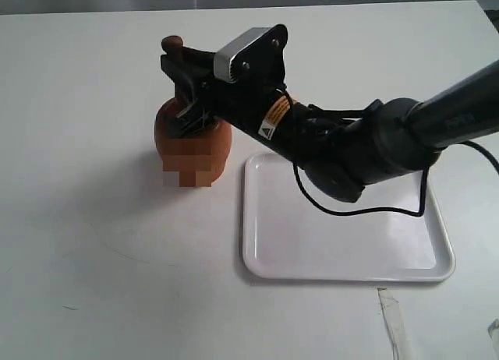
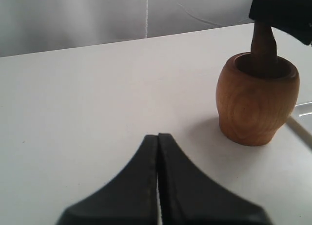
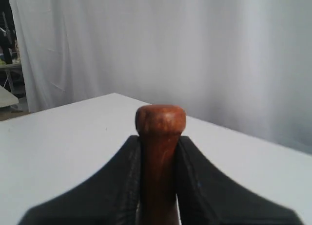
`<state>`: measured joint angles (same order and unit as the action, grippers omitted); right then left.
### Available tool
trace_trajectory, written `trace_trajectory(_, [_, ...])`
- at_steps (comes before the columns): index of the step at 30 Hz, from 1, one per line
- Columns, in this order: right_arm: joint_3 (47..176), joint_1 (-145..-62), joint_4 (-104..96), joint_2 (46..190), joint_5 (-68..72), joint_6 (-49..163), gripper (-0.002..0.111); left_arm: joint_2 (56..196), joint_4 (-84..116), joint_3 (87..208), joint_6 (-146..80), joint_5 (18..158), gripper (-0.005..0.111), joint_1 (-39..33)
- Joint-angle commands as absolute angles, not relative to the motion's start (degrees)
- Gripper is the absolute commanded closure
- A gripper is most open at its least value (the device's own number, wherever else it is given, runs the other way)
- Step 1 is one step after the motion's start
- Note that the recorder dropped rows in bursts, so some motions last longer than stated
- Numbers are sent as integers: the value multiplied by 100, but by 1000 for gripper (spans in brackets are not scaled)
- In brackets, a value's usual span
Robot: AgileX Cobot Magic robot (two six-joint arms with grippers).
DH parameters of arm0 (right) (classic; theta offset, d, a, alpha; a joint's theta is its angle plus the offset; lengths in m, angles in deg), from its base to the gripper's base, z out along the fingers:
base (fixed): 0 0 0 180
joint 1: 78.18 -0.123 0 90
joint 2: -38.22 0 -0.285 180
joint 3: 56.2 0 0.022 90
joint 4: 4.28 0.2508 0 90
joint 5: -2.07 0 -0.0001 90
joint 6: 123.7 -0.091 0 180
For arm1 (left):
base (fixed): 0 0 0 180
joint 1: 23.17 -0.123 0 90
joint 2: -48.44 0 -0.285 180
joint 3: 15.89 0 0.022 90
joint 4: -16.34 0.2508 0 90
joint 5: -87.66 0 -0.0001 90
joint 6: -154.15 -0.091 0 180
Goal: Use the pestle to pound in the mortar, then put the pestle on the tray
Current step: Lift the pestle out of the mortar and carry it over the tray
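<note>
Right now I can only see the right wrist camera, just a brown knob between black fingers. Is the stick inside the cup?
Observer: Yes. The left wrist view shows the pestle standing upright with its lower end inside the mortar.
Operator: Where's the tray I have to put it on after?
Observer: The tray lies flat right beside the mortar, on the right side in the exterior view.
Operator: What's my other hand doing?
Observer: The left gripper is shut on nothing and sits apart from the mortar.
</note>
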<state>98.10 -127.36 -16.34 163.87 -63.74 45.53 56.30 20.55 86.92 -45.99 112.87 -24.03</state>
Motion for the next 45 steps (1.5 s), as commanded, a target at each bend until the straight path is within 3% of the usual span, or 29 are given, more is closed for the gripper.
trace_trajectory(1, [9806, -12734, -1596, 15366, -6779, 4699, 108, 5623, 2013, 8689, -4552, 11269, 107, -2359])
trace_trajectory(5, [9806, -12734, -1596, 14049, -5535, 5450, 108, 5623, 2013, 8689, -4552, 11269, 107, -2359])
trace_trajectory(12, [9806, -12734, -1503, 12021, -1096, 6791, 108, 5623, 2013, 8689, -4552, 11269, 107, -2359])
trace_trajectory(20, [9732, -12734, -1526, 11773, 2191, 6788, 108, 5623, 2013, 8689, -4552, 11269, 107, -2359])
trace_trajectory(38, [9330, -12734, -1381, 15129, 2238, 6790, 108, 5623, 2013, 8689, -4552, 11269, 107, -2359])
trace_trajectory(45, [9330, -12734, -1379, 15418, 2105, 6673, 108, 5623, 2013, 8689, -4552, 11269, 107, -2359])
